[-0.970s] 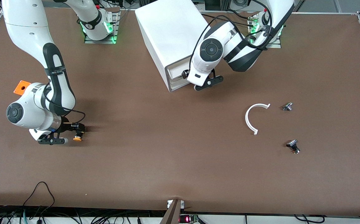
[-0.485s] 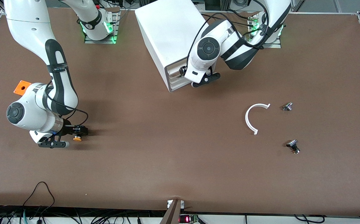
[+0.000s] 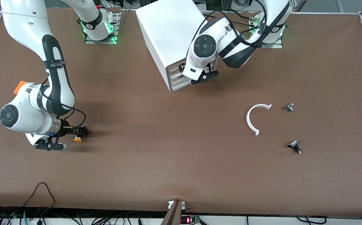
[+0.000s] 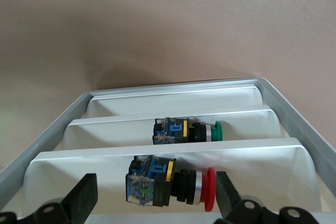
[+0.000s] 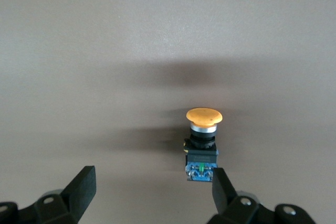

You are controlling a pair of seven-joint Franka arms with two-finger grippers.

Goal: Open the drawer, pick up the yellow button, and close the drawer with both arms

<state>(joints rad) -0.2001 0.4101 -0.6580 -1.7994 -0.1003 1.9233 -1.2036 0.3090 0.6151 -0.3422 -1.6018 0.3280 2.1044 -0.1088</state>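
Observation:
The button (image 3: 77,139), with its orange cap and dark body, lies on the table; it also shows in the right wrist view (image 5: 202,140). My right gripper (image 3: 79,132) is open and well above the table, and one fingertip (image 5: 220,182) is above the button's body (image 5: 153,177). The white cabinet (image 3: 168,31) stands between the arm bases. My left gripper (image 3: 184,68) is open at the cabinet's front (image 4: 155,182), level with its upper drawers (image 4: 173,153). The drawer fronts sit nearly flush in the grey frame (image 4: 58,129). I cannot tell whether a finger touches the top drawer.
A red-capped button (image 4: 173,182) and a green-capped one (image 4: 186,131) show in two drawers. An orange box (image 3: 20,87) peeks out beside the right arm. A white arc (image 3: 253,118) and two small metal parts (image 3: 289,107) (image 3: 294,147) lie toward the left arm's end.
My left gripper has moved in against the cabinet's front, and the protruding drawer has gone in. My right hand has drawn back a little from the button, which stays on the table.

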